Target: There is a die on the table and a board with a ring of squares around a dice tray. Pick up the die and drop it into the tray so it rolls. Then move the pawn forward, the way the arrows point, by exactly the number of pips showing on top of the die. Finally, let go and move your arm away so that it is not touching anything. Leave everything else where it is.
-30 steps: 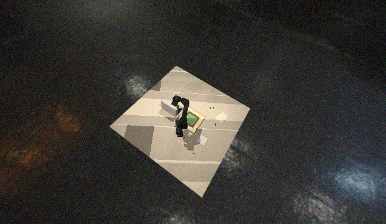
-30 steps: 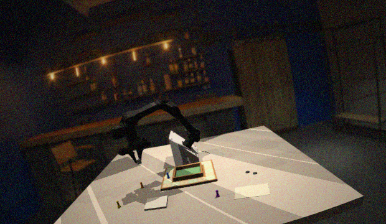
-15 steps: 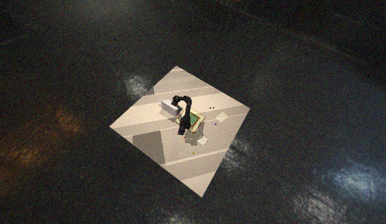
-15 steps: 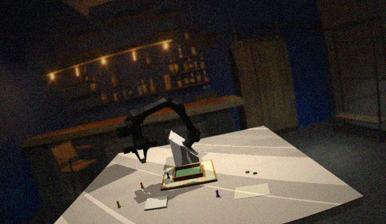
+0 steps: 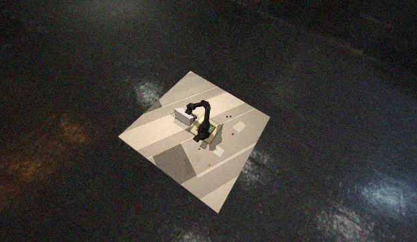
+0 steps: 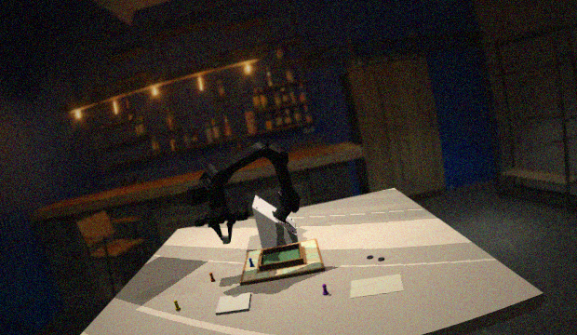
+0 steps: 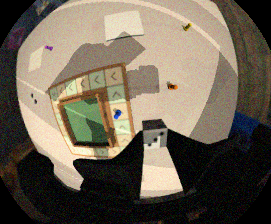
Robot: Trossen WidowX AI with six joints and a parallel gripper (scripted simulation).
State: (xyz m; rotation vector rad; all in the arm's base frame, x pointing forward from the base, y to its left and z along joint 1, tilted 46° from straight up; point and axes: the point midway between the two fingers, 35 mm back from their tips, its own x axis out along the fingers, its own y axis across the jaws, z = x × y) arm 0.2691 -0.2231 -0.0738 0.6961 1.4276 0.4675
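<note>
The die [image 7: 155,135], pale with dark pips, sits between the fingertips of my gripper [image 6: 226,240] [image 7: 153,132]. The gripper is shut on it, raised above the table, left of the board in the exterior view. The board [image 5: 214,135] [image 6: 315,254] [image 7: 97,80] has a ring of arrow squares around the green-floored dice tray [image 6: 284,266] [image 7: 106,120]. The blue pawn [image 6: 251,262] [image 7: 117,114] stands on a square beside the tray; in the wrist view, the arrow beyond it points up and the top row's arrows point left. No die shows in the tray.
Off the board stand an orange pawn [image 6: 212,277] [image 7: 172,86], a yellow pawn [image 6: 177,305] [image 7: 187,27] and a purple pawn [image 6: 325,289] [image 7: 49,48]. A tall white block [image 5: 184,117] [image 6: 270,228] stands behind the board. Two pale flat pieces [image 6: 234,303] [image 6: 377,286] and two dark discs [image 6: 369,257] [image 6: 381,259] lie around.
</note>
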